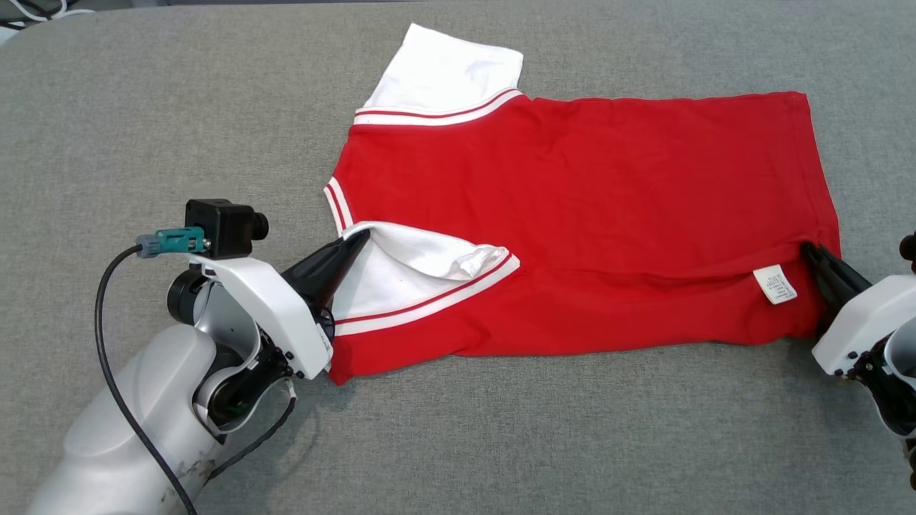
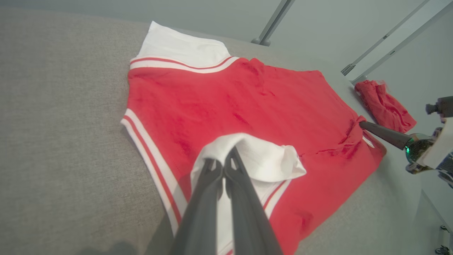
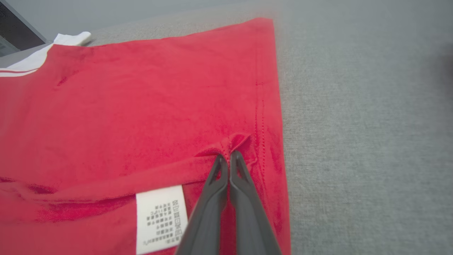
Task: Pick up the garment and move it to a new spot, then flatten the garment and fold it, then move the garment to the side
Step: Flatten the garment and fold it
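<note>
The garment is a red T-shirt with white, red-striped sleeves, lying across the grey table with its near long edge folded over toward the middle. My left gripper is shut on the white near sleeve, pinching its edge. At the right, my right gripper is shut on the folded hem corner, just beside the white care label. The other white sleeve lies flat at the far side.
The grey padded table surface spreads on all sides of the shirt. In the left wrist view a second crumpled red cloth lies past the table's far end, near metal frame legs.
</note>
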Controlling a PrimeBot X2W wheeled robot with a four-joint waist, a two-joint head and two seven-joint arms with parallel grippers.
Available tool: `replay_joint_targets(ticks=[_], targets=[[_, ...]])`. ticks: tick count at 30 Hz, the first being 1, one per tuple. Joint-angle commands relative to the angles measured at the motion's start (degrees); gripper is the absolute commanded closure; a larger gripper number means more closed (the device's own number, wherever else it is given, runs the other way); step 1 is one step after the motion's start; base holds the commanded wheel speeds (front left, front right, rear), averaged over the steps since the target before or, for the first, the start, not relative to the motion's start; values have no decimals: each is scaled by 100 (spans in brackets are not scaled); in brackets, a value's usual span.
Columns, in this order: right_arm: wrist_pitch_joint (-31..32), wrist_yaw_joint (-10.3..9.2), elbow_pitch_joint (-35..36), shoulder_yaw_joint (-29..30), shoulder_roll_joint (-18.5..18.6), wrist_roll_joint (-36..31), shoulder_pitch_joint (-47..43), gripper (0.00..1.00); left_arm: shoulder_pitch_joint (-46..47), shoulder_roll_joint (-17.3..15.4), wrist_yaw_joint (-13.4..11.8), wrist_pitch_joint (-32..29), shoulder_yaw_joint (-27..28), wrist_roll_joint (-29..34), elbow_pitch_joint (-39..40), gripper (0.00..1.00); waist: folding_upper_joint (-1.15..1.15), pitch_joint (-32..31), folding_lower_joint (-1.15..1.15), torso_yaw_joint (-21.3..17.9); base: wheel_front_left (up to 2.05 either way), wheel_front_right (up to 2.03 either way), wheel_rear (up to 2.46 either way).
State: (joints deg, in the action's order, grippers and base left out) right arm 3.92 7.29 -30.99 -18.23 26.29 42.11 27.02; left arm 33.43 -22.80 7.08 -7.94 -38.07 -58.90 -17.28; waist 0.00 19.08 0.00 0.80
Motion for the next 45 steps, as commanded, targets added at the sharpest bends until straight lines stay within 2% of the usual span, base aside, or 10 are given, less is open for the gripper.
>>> replay_joint_targets(ticks=[1,12,13,14,15,16,17,18,31,45], targets=[[-128,20,-13,-165,193,82,120,100,389,-215,40,165,66,-40,-77,100,0,40,0,-34,0,0,0],[-533,20,-544,-681,194,349,541,100,1058,-83,40,854,-776,-100,-1124,100,0,159,0,-39,0,0,0],[-566,20,-591,-722,198,371,573,85,1112,-65,40,918,-835,-118,-1198,92,0,160,0,-36,0,0,0],[-594,20,-637,-763,200,389,603,56,1158,-48,40,990,-891,-133,-1266,62,0,159,0,-34,0,0,0],[-622,20,-684,-805,198,409,633,38,1189,-21,40,1060,-936,-181,-1324,51,0,153,0,-35,0,0,0],[-622,20,-684,-805,198,409,633,38,1189,-21,40,1060,-936,-181,-1324,51,0,153,0,-35,0,0,0],[-653,20,-723,-850,191,427,662,0,1221,-9,40,1112,-991,-216,-1380,14,0,146,0,-38,0,0,0],[-693,20,-749,-899,184,446,689,0,1258,-9,40,1165,-1056,-226,-1439,0,0,137,0,-43,0,0,0],[-1868,20,-552,-1052,64,18,569,0,1245,-25,-237,2236,-1228,83,-1845,0,0,-154,0,-122,0,0,0],[-1890,20,846,547,-703,-1397,-1005,0,-1018,140,-1470,2292,1039,1735,526,0,0,-717,0,-122,0,0,0]])
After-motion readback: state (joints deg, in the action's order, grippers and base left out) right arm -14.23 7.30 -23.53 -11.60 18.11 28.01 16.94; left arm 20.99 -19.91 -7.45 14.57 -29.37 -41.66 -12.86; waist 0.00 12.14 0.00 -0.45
